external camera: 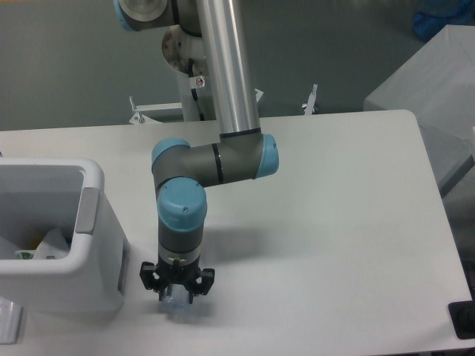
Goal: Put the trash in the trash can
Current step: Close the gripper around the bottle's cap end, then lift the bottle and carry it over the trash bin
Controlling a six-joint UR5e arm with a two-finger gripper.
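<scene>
The trash can [90,194] is a big white bin at the left of the table, with a grey panel on its right wall. Something white and crumpled [50,242] lies inside it; I cannot tell whether it is the bag. My gripper [177,294] points down at a tilt just right of the can's front corner. Between its fingers sits a clear, bluish piece of the bottle [177,304], low against the tabletop. The wrist hides most of the bottle. The fingers look drawn in against it.
A pale flat piece [7,323] shows at the bottom left edge in front of the can. A black object [462,320] sits at the table's front right corner. A grey box [438,81] stands beyond the right edge.
</scene>
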